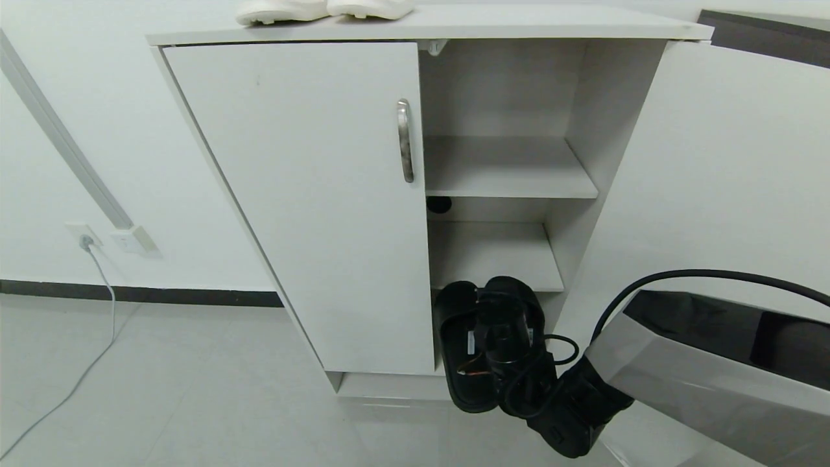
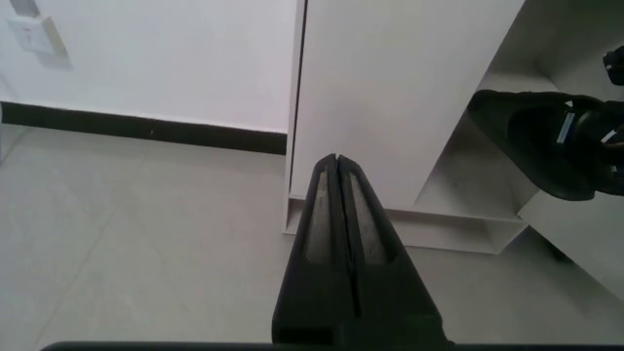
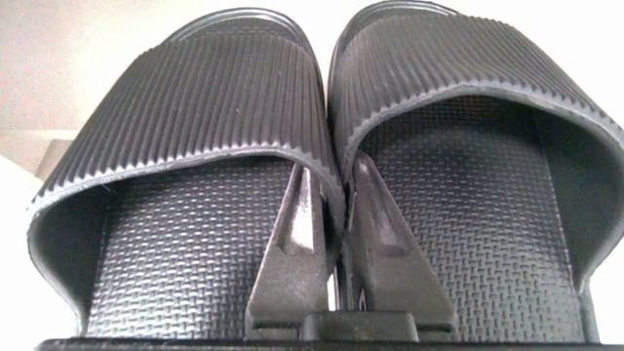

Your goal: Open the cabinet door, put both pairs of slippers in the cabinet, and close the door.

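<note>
Head view: the cabinet (image 1: 428, 29) stands with its right-hand open door (image 1: 713, 181) swung wide and the closed door (image 1: 292, 194) beside it. The right gripper (image 1: 512, 347) carries the black slippers (image 1: 463, 337) at the mouth of the middle compartment, toes inward and heels jutting out over the floor (image 1: 194, 402). The white slippers (image 1: 324, 9) lie on the cabinet top, not yet stowed. The first pair appears to be mid-placement. The next move calls for pushing it deeper, releasing it, then going up for the white pair. Left wrist view: the left gripper (image 2: 336, 210) hangs low over the floor (image 2: 146, 244), its fingers pressed together on nothing. From the side, the black slippers (image 2: 546, 146) look held above the cabinet's base board (image 2: 468, 190), a gap the head view hides; whether they touch it cannot be told. Right wrist view: the grip itself, unseen elsewhere. The right gripper (image 3: 336, 200) is clamped on the black slippers (image 3: 195, 127), pinching the two adjoining inner edges of their ribbed straps together, one finger inside each slipper.
</note>
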{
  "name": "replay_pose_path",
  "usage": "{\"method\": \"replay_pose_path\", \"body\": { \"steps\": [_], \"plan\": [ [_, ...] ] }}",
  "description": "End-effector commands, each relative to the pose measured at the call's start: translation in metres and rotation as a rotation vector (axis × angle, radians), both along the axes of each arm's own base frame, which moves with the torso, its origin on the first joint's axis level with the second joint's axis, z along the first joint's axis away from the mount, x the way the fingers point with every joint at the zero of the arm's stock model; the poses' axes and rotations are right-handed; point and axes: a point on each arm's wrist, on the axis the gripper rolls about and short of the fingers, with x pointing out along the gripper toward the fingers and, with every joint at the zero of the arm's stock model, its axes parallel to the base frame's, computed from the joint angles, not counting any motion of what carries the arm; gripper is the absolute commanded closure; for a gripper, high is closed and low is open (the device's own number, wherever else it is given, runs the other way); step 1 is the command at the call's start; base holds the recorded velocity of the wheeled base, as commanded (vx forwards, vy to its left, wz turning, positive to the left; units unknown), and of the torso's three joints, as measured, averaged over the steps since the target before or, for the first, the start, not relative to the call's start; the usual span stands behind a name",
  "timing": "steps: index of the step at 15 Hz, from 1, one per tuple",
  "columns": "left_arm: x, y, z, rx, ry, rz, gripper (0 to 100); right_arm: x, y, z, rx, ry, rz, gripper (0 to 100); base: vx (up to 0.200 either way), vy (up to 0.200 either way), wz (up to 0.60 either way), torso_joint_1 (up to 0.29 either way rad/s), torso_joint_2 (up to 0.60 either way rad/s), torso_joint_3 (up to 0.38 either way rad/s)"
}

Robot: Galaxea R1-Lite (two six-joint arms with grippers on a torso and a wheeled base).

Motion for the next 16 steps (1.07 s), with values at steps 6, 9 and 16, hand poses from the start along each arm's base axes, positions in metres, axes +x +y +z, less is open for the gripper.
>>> {"method": "replay_pose_path", "body": {
  "steps": [6,9,16],
  "plan": [
    [0.0,0.0,0.0,0.0,0.002,0.003,100,0.014,-0.02,0.03,0.006,-0.099,-0.085,100,0.0,0.0,0.0,0.004,0.0,-0.06],
    [0.0,0.0,0.0,0.0,0.002,0.003,100,0.017,-0.021,0.024,-0.002,-0.136,-0.087,100,0.0,0.0,0.0,0.0,0.0,0.0],
    [0.0,0.0,0.0,0.0,0.002,0.002,100,0.021,-0.023,0.016,-0.001,-0.136,-0.094,100,0.0,0.0,0.0,0.0,0.0,0.0]
  ]
}}
